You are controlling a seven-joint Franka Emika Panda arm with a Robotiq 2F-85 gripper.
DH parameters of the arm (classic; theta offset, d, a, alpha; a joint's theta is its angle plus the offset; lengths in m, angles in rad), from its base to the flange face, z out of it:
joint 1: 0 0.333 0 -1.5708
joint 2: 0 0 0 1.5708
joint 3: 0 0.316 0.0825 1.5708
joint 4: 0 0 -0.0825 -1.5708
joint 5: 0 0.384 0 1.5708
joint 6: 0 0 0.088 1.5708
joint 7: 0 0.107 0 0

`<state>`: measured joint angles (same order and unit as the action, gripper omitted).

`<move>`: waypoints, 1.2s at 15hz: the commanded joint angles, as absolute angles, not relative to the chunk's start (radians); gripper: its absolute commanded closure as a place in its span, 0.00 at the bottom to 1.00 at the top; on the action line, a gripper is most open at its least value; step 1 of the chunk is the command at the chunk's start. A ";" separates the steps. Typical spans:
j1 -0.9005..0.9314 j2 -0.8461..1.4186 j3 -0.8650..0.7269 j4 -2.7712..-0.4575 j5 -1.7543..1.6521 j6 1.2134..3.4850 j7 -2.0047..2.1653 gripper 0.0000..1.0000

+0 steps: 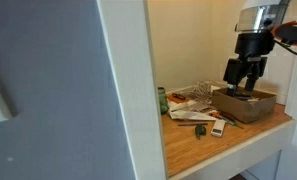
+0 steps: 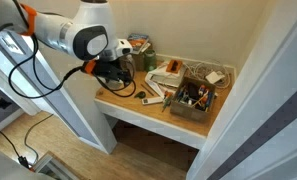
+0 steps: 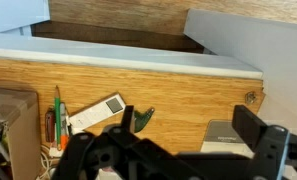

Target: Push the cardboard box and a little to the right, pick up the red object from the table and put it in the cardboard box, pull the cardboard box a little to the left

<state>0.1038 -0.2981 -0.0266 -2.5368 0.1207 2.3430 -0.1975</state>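
Note:
The cardboard box (image 2: 194,112) stands at one end of the table (image 2: 126,100) with clutter in it. It also shows in an exterior view (image 1: 250,110) and at the left edge of the wrist view (image 3: 13,108). A slim red object (image 3: 49,124) lies close beside the box, next to a green pen. My gripper (image 2: 115,78) hovers over the other part of the table, apart from the box. In an exterior view the gripper (image 1: 244,86) lines up with the box. In the wrist view its jaws (image 3: 188,125) are wide open and empty over bare wood (image 3: 188,85).
A white remote (image 3: 98,113) and a small green object (image 3: 140,118) lie between the box and my gripper. A grey booklet (image 3: 223,135) lies under the jaws. Papers (image 1: 193,100) and a green can (image 1: 162,100) sit toward the back wall. The table's white front edge (image 3: 138,60) is close.

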 commanded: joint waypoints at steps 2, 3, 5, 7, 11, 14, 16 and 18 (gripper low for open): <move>0.096 -0.298 -0.019 -2.536 0.123 2.341 -0.199 0.00; 0.096 -0.298 -0.019 -2.536 0.123 2.341 -0.199 0.00; 0.096 -0.298 -0.019 -2.535 0.123 2.341 -0.199 0.00; 0.096 -0.298 -0.019 -2.536 0.123 2.341 -0.199 0.00; 0.096 -0.298 -0.019 -2.535 0.123 2.341 -0.199 0.00; 0.096 -0.298 -0.019 -2.536 0.123 2.341 -0.199 0.00; 0.081 -0.259 -0.011 -2.512 0.109 2.382 -0.150 0.00; 0.062 -0.209 -0.010 -2.479 0.093 2.410 -0.110 0.00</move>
